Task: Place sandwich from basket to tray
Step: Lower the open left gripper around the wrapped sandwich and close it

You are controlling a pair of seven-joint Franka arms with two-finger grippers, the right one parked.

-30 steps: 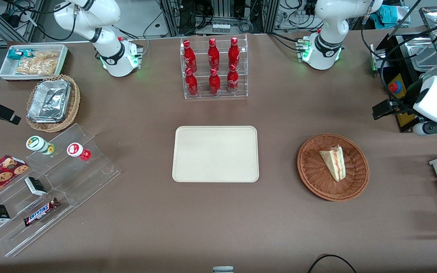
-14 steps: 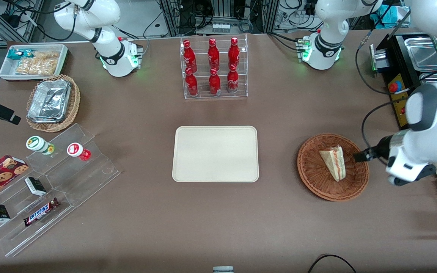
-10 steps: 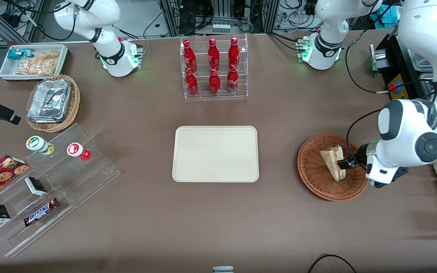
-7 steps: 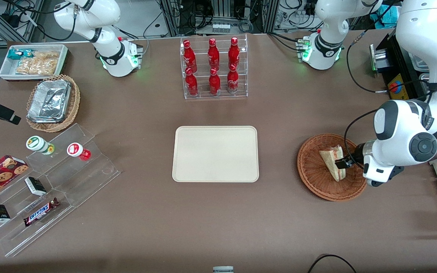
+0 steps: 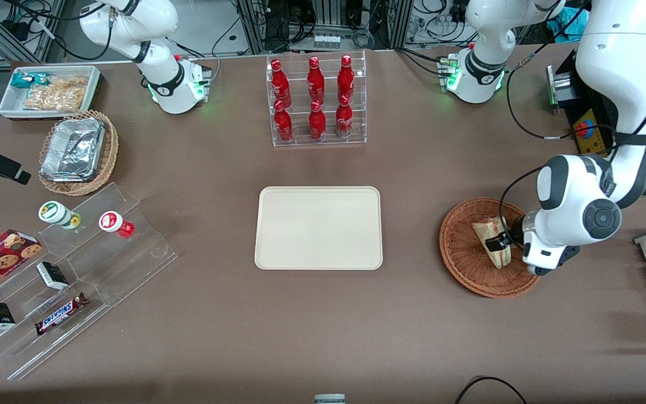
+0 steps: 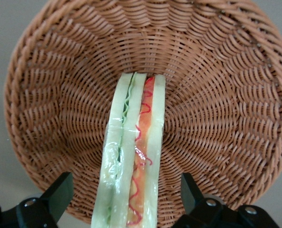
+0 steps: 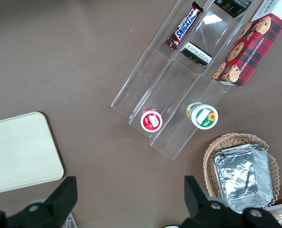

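from the front, my gripper [image 5: 497,242] is still above the basket [image 5: 463,264], over the sandwich [image 5: 490,237], with my white wrist hanging over the basket's rim on the working arm's end of the table. the sandwich lies in the basket, its striped cut edge partly covered by my dark fingertips. the tray [image 5: 318,228] sits flat in the middle of the table, well apart from the basket, toward the parked arm's end from it. farther from the camera than the tray stands a clear rack of red bottles [image 5: 315,101]. toward the parked arm's end are a tan wicker basket of foil containers [image 5: 76,150], a white bin of snacks [image 5: 48,90] and a clear stepped stand [image 5: 76,269] holding small cups and a snickers bar [image 5: 60,314].

from my wrist, the sandwich [image 6: 131,166] stands on edge in the basket [image 6: 217,95], green and red filling running along its length. my two fingers [image 6: 55,194] are spread wide, one on each side of the wedge, neither pad touching the bread; my gripper [image 6: 126,199] is above it, open.

from the parked wrist, a corner of the tray [image 7: 17,152] shows, with the stepped stand [image 7: 179,104] and the foil containers [image 7: 240,178] beside it on the brown table.
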